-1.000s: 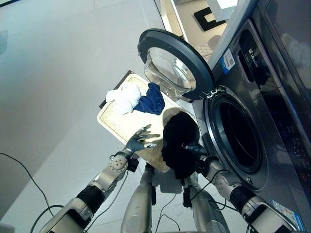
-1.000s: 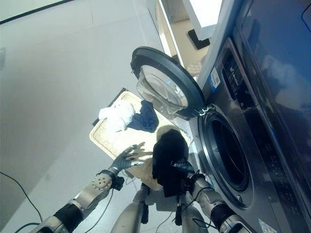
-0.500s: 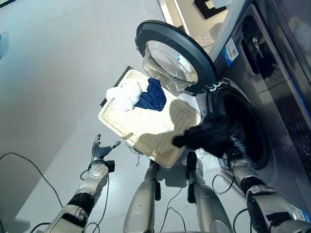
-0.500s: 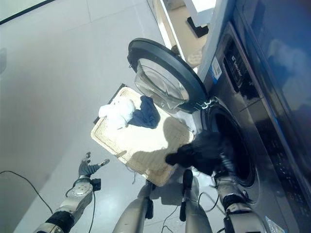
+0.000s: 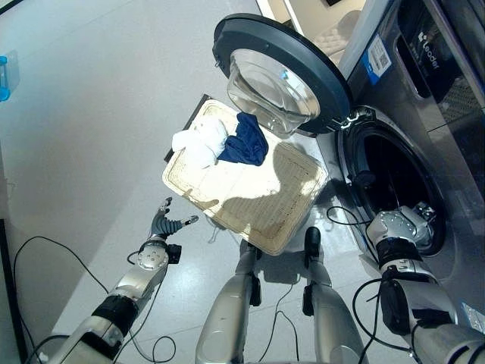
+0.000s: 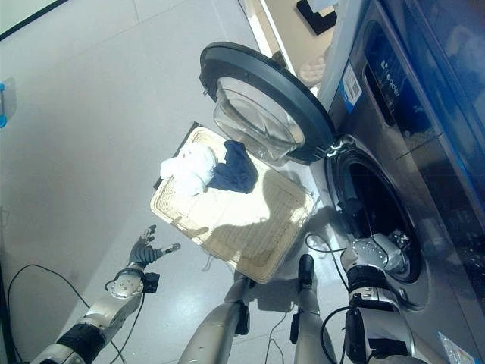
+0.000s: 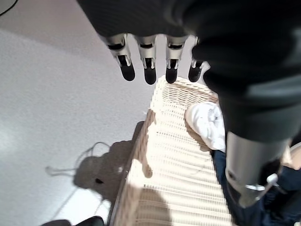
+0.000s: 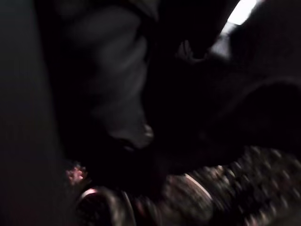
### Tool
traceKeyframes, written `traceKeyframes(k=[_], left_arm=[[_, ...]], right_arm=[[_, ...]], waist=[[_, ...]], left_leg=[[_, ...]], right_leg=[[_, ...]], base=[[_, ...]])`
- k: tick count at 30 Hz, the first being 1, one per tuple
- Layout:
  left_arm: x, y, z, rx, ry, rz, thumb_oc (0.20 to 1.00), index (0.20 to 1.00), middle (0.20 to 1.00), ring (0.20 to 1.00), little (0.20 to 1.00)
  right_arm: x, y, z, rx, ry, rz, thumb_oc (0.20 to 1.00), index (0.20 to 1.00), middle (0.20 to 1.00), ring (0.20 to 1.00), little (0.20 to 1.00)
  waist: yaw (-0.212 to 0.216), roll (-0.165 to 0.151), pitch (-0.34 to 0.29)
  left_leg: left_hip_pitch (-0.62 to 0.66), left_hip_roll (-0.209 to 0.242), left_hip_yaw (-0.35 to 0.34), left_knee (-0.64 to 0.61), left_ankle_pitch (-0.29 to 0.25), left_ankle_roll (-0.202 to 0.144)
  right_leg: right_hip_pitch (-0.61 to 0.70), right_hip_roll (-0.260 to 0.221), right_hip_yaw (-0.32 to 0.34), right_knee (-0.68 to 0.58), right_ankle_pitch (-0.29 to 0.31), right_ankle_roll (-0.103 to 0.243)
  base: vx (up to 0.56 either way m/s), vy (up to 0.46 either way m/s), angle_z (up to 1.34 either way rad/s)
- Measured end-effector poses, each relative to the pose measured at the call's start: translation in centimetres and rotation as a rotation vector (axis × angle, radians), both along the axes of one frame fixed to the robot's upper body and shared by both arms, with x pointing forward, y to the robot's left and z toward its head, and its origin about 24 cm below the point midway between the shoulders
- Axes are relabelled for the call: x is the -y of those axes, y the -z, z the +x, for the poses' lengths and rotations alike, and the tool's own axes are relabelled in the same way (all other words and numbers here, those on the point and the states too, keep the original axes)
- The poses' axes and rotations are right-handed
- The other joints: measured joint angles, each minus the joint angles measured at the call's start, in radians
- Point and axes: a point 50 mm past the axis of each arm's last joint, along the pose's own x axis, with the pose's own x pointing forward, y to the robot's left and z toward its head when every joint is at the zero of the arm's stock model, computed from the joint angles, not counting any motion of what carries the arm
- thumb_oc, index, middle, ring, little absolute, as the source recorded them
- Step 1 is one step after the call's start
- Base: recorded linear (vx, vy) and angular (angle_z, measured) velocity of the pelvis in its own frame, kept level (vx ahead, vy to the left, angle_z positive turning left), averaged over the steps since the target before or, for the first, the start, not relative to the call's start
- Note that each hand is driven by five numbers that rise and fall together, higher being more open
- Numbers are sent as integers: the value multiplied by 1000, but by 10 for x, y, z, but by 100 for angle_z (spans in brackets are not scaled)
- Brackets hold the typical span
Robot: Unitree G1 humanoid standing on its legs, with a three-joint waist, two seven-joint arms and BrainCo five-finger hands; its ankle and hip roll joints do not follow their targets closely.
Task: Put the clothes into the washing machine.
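The washing machine (image 5: 424, 91) stands at the right with its round door (image 5: 280, 76) swung open over the wicker basket (image 5: 250, 193). A white cloth (image 5: 198, 144) and a dark blue cloth (image 5: 246, 142) lie at the basket's far end. My right arm reaches into the drum (image 5: 390, 178); its wrist (image 5: 402, 227) sits at the drum's rim and the hand is hidden inside. Dark black cloth (image 8: 117, 94) lies in front of that hand in the right wrist view. My left hand (image 5: 165, 225) hovers open over the floor beside the basket's near left edge, fingers (image 7: 149, 70) straight.
The basket sits on a dark stand above the grey floor right in front of the machine, under the open door. A small blue object (image 5: 4, 76) stands at the far left edge of the floor. Wide bare floor stretches to the left.
The black garment that hung at the drum's mouth has gone inside, and my right arm has pushed in after it. My left hand has stayed open beside the basket.
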Motion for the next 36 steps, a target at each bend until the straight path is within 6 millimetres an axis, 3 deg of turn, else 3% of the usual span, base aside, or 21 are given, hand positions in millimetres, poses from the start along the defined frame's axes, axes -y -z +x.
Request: traceKeyframes(k=[4, 6, 10, 15, 21, 27, 31, 36], left_arm=[[1, -3, 7, 3, 7, 15, 1000, 1000, 1000, 1000, 1000], [-1, -2, 7, 10, -21, 28, 1000, 1000, 1000, 1000, 1000], [1, -5, 7, 69, -77, 60, 1000, 1000, 1000, 1000, 1000], [14, -15, 12, 201, -120, 99, 1000, 1000, 1000, 1000, 1000], [19, -52, 26, 452, -150, 219, 1000, 1000, 1000, 1000, 1000], [20, -72, 29, 613, -195, 274, 1000, 1000, 1000, 1000, 1000], [19, -83, 31, 688, -190, 358, 1000, 1000, 1000, 1000, 1000], [14, -95, 36, 719, -173, 454, 1000, 1000, 1000, 1000, 1000]], right_arm=[[2, -3, 5, 121, 4, 8, 1000, 1000, 1000, 1000, 1000], [-12, -10, 16, 262, -62, 25, 1000, 1000, 1000, 1000, 1000], [-23, -28, 25, 355, -173, 2, 1000, 1000, 1000, 1000, 1000], [-49, -29, 38, 432, -363, -107, 1000, 1000, 1000, 1000, 1000], [-73, -28, 50, 621, -541, -315, 1000, 1000, 1000, 1000, 1000], [-86, -19, 47, 777, -628, -466, 1000, 1000, 1000, 1000, 1000], [-90, 0, 42, 731, -703, -503, 1000, 1000, 1000, 1000, 1000], [-70, 39, 30, 407, -804, -597, 1000, 1000, 1000, 1000, 1000]], waist=[[-5, -4, 3], [-13, -9, 6], [-33, -11, 7], [-47, -12, 7], [-55, -15, 7], [-57, -21, 7], [-60, -45, 6], [-71, -65, 7]], left_leg=[[-3, -6, 1, 0, 1, 7], [-5, -4, -1, -1, -2, 25], [-29, -4, -5, -1, 1, 30], [-46, 2, -5, -1, 4, 33], [-70, 8, -7, -1, 7, 37], [-108, 13, -9, 0, 10, 42], [-124, 16, -6, 0, 10, 42], [-156, 15, -2, 0, 12, 44]], right_leg=[[-4, -8, -7, 0, 3, 6], [-5, -4, -14, -1, -3, 14], [-25, -3, -19, 0, -2, 13], [-44, 3, -20, 0, 4, 4], [-67, 9, -24, 0, 5, 4], [-105, 14, -26, 0, 9, -2], [-123, 15, -27, 0, 10, -4], [-157, 15, -24, 0, 14, -7]], base=[[3, 6, -1], [-1, -17, 3], [4, -34, 3], [0, 0, 0], [0, 5, -1], [0, 5, 0], [-10, 56, -3], [-2, 74, -1]])
